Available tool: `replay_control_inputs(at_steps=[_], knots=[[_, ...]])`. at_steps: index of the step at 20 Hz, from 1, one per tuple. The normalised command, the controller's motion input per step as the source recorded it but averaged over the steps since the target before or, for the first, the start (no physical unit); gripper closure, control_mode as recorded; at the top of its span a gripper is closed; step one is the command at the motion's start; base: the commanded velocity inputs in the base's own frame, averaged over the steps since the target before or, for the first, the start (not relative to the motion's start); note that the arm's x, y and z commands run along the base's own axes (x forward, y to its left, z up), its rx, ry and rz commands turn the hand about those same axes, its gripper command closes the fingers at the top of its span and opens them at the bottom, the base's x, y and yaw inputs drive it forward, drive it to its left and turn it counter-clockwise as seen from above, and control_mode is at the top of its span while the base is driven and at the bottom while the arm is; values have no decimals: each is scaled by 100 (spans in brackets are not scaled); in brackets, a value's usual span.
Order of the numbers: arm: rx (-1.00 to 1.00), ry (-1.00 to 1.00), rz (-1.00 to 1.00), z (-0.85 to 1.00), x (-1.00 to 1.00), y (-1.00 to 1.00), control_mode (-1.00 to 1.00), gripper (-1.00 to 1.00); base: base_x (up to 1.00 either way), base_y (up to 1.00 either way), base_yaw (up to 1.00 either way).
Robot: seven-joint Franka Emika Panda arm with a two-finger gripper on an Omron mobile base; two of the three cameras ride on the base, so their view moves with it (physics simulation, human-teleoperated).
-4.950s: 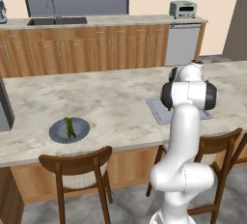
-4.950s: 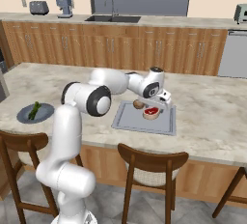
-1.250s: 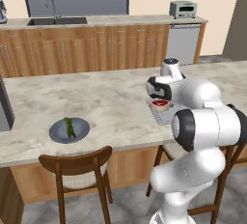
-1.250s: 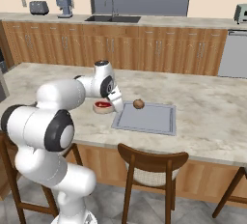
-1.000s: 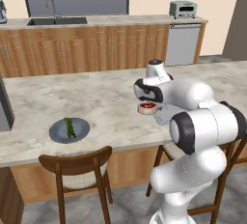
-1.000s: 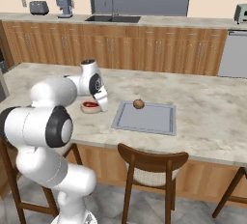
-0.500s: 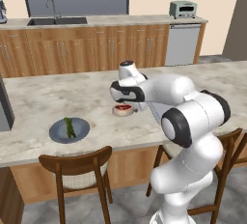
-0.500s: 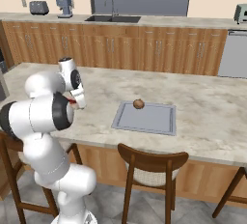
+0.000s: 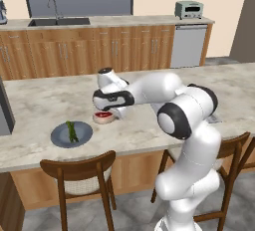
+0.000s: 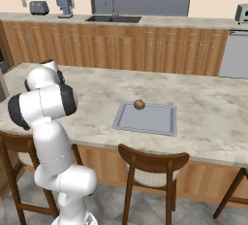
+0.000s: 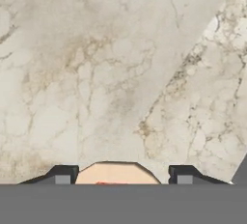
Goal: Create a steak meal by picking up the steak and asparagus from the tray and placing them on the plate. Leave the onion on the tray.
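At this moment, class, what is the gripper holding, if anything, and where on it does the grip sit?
The gripper holds the steak, above the counter short of the plate. In the hand view the fingertips flank the meat's pale fat rim, one on each side.

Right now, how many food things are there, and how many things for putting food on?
Meat: 1, the steak, held by the gripper.
Vegetables: 2, the asparagus and the onion.
Things for food: 2, the plate and the tray.
Total: 5
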Motion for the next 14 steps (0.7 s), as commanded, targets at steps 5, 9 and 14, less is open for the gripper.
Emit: replay_control_inputs(at_steps=[5, 9, 14], knots=[[0, 0, -1, -18, 22, 90, -100, 100, 0, 0, 0], [-1, 4, -1, -31, 19, 71, -100, 100, 0, 0, 0], [0, 4, 0, -36, 24, 60, -100, 100, 0, 0, 0]])
